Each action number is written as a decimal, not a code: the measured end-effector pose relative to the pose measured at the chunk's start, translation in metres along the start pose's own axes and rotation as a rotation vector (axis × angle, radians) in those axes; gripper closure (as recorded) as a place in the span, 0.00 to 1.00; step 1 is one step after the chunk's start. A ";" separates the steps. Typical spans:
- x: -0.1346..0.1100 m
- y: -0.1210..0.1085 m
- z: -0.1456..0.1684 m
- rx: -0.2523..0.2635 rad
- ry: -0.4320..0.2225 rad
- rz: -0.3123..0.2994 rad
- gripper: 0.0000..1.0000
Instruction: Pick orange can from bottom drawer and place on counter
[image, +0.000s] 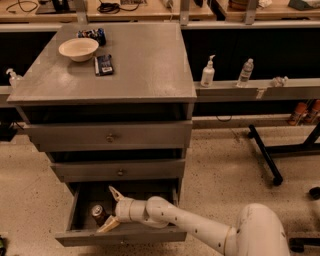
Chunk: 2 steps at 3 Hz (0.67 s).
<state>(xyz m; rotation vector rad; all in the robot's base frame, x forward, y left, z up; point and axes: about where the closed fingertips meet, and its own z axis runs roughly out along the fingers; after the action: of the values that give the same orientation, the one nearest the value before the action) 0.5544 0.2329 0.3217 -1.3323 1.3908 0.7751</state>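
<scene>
Camera view: nearest, well below the counter (145, 65) and at floor level, the robot's white arm (200, 231) reaches in from the lower right toward the pulled-out bottom drawer (120, 236). The gripper (111, 210) sits inside that drawer, with its two pale fingers (107, 226) spread wide apart and pointing left. The orange can (98, 214) stands upright on the drawer floor at the left of the gripper, just at the mouth of the open fingers. Whether either finger touches it cannot be told.

Directly beneath the counter, two shallower drawers are shut: the middle drawer (120, 170) and, above it, the top drawer (110, 136), each with a small knob.

On the counter's left rear part rests a pale bowl (78, 48). A dark blue packet (104, 64) lies flat just to the right of the bowl and slightly nearer. A small dark item (92, 35) sits near the counter's back edge, behind the bowl.

To the right of the counter and lower than it runs a long narrow shelf (290, 90), carrying a white pump bottle (207, 72) and a clear water bottle (245, 72), both upright. Beyond the counter's far edge are light wooden desktops (145, 10).
</scene>
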 end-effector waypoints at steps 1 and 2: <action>0.029 0.017 0.025 -0.017 0.007 0.040 0.00; 0.044 0.023 0.047 -0.020 0.029 0.083 0.00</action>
<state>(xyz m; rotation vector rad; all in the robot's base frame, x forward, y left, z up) 0.5487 0.2676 0.2627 -1.3125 1.4726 0.8291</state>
